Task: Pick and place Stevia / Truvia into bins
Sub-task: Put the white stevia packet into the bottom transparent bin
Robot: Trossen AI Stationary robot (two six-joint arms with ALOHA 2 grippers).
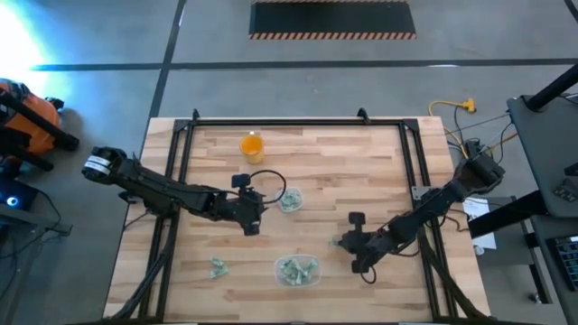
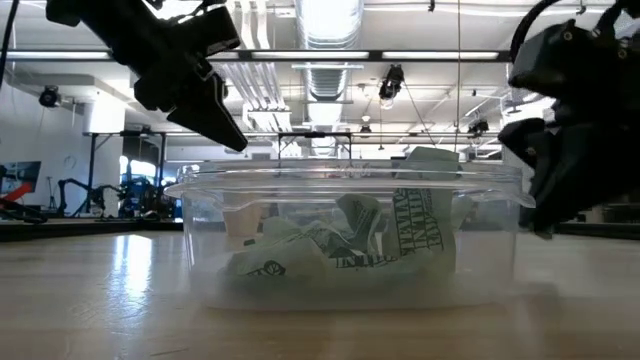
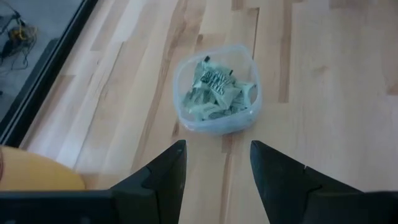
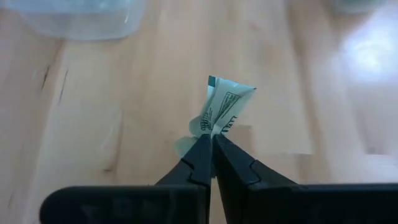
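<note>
The large clear tub (image 1: 296,269) near the near edge holds several green-and-white sachets (image 2: 400,225). The small clear cup (image 1: 289,199) at mid-table also holds sachets (image 3: 216,93). A few loose sachets (image 1: 218,266) lie flat on the wood left of the tub. My left gripper (image 1: 256,219) hovers open just left of the small cup (image 3: 216,121). My right gripper (image 1: 341,242) is right of the tub, shut on one sachet (image 4: 225,107). My right gripper (image 4: 211,140) pinches the sachet's crumpled near end (image 4: 207,124) between its two fingertips. The rest of the sachet sticks out beyond the tips, bent and partly upright. I cannot tell whether it touches the wood below.
An orange cup (image 1: 251,144) stands near the far edge, behind my left arm. A black frame (image 1: 289,123) borders the tabletop. Bare wood lies between the tub and my right gripper, and across the table's far right part.
</note>
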